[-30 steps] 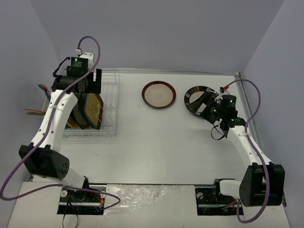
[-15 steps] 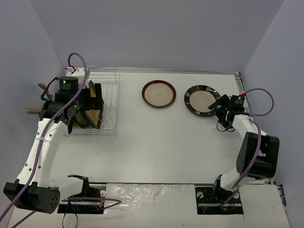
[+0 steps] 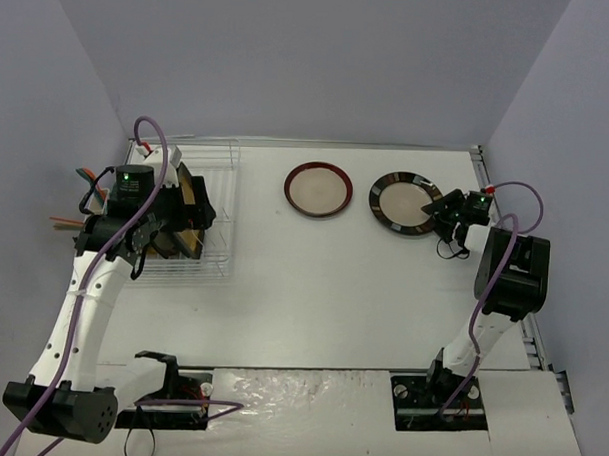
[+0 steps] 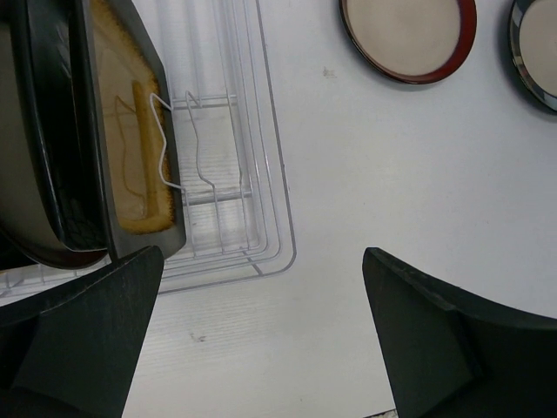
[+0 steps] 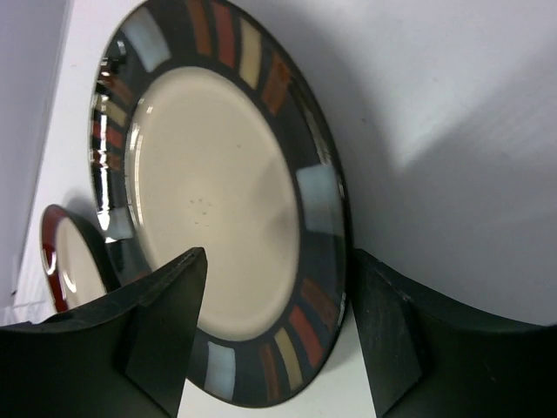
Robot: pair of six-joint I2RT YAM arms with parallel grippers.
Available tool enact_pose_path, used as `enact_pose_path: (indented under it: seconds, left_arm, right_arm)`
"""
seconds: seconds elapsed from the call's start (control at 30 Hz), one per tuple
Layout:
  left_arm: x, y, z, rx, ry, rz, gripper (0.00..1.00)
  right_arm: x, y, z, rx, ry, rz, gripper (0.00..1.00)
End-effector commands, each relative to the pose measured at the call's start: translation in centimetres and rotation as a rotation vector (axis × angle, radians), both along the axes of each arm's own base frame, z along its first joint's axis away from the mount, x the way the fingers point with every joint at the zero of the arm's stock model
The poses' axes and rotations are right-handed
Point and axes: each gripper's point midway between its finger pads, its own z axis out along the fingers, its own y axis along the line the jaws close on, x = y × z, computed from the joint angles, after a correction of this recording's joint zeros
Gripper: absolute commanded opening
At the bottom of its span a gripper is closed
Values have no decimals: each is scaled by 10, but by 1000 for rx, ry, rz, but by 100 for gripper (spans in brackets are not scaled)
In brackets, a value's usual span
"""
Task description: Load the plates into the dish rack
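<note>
One dish rack (image 3: 222, 181) stands at the left of the tabletop (image 3: 322, 289), with three plates visible on edge inside: two dark plates, then a black square plate (image 4: 130, 131) with a yellow centre. The left fingers (image 4: 87, 331) hang over the rack's right side, spread wide and empty. Two more plates lie flat: a red-rimmed plate (image 3: 318, 189), then a block-rimmed plate (image 3: 403, 202). The right fingers (image 5: 165, 322) gape at that plate's right rim; I cannot tell whether they touch it.
</note>
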Motion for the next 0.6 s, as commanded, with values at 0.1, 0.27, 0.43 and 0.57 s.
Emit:
enact_pose_path:
  seconds: [0.1,0.27,0.43,0.57]
  left_arm:
    - [9,-12,15,-69,-64,-32,97]
    - [10,-18,14,-94,-64,-53,97]
    - [13,-25,17,-133,-66,-67,97]
    - [17,-34,24,-199,-85,-76,97]
  right_arm:
    - [9,9,-18,79,-110,104,59]
    - [6,11,-31,115,-124,121,29]
    - [4,5,-16,120,-173,105,0]
    - [5,4,18,120,-240,105,0]
